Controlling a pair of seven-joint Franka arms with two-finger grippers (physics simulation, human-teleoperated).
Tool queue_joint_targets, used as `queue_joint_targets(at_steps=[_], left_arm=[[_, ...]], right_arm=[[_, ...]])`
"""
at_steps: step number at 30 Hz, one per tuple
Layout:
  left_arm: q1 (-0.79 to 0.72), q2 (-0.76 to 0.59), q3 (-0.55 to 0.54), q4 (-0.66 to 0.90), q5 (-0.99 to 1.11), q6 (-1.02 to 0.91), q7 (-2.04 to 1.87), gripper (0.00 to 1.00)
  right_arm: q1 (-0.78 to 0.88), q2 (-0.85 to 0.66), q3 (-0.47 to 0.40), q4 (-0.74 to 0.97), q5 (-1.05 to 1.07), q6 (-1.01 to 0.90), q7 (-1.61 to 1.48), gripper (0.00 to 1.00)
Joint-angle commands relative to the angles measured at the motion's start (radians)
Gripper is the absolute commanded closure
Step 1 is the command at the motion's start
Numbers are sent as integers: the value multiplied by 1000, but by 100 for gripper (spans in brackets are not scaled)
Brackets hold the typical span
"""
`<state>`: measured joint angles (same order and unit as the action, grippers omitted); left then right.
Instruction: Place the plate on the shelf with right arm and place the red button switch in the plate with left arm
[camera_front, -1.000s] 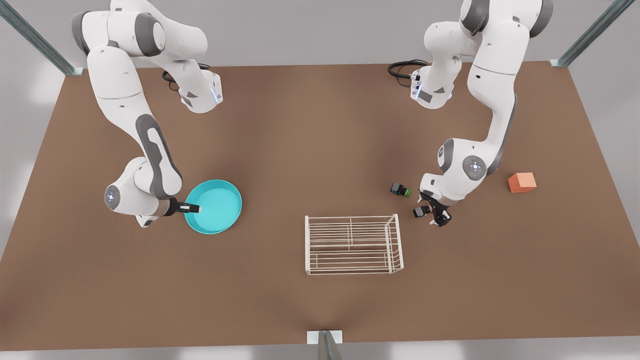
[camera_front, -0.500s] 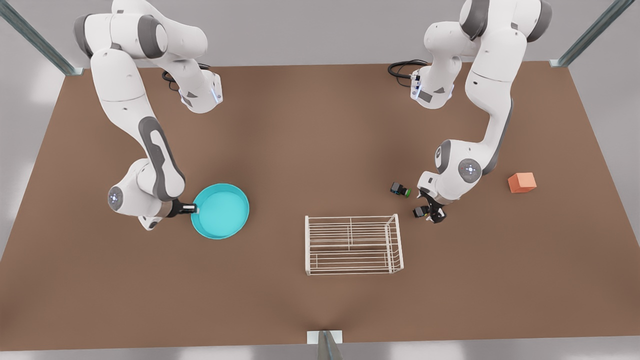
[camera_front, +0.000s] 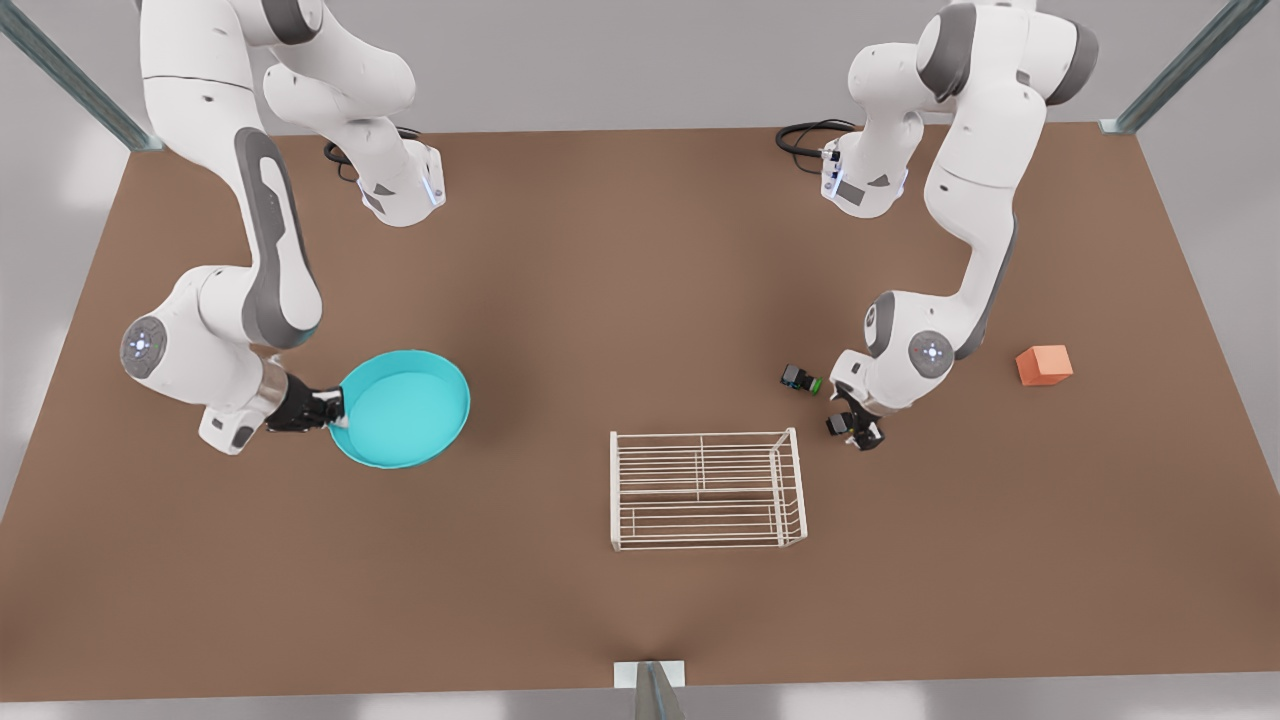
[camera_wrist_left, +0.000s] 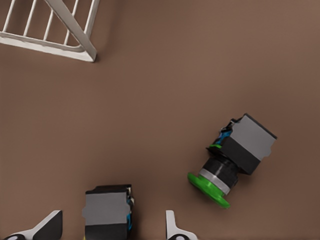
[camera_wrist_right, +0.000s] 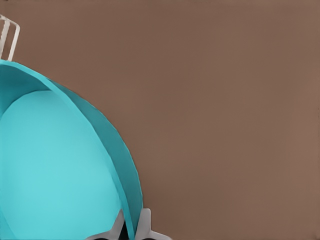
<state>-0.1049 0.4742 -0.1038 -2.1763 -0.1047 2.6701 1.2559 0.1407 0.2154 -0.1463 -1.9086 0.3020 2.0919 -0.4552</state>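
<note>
The plate (camera_front: 402, 408) is clamped at its rim by the right tool (camera_front: 333, 410), on the front view's left; in the right wrist view I see both fingers (camera_wrist_right: 145, 225) pinching the rim wall, one inside and one outside. I judge the plate to be lifted and tilted, off the desk (camera_front: 640, 250). The shelf (camera_front: 705, 490) lies well apart from it, toward the front view's right, so the carry must run in that direction. The shelf's raised rail is at its far end from the plate (the approach side is the low end).

The red button switch (camera_wrist_left: 107, 212) lies on the desk just beside the shelf's rail corner. The left tool (camera_front: 858, 432) is directly over it, fingers (camera_wrist_left: 172, 227) spread apart on either side of the black body and not yet touching. I cannot see the red cap from here. The green-capped switch (camera_wrist_left: 235, 157) lies near, on its side, clear of the fingers. An orange cube (camera_front: 1044, 364) sits well apart.

The left arm is much nearer the shelf; I judge it should grip and wait until the plate is seated.
</note>
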Motion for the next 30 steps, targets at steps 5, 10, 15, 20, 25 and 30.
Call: queue_joint_targets(at_steps=[5, 10, 15, 20, 25, 30], left_arm=[[4, 24, 3, 32, 2, 11, 36, 0], [5, 26, 21, 32, 11, 13, 50, 0], [5, 23, 22, 12, 17, 13, 50, 0], [5, 20, 22, 4, 17, 13, 51, 0], [1, 15, 22, 4, 17, 8, 50, 32], [1, 12, 22, 0, 17, 5, 53, 32]], right_arm=[[152, 50, 4, 194, -73, -205, 430, 80], [300, 130, 4, 390, -73, -289, 789, 80], [404, 289, 1, 615, -75, -345, 1058, 79], [471, 441, -12, 767, -70, -309, 1277, 79], [548, 525, -32, 792, -67, -84, 1391, 79], [625, 576, -32, 821, -67, 99, 1552, 79]])
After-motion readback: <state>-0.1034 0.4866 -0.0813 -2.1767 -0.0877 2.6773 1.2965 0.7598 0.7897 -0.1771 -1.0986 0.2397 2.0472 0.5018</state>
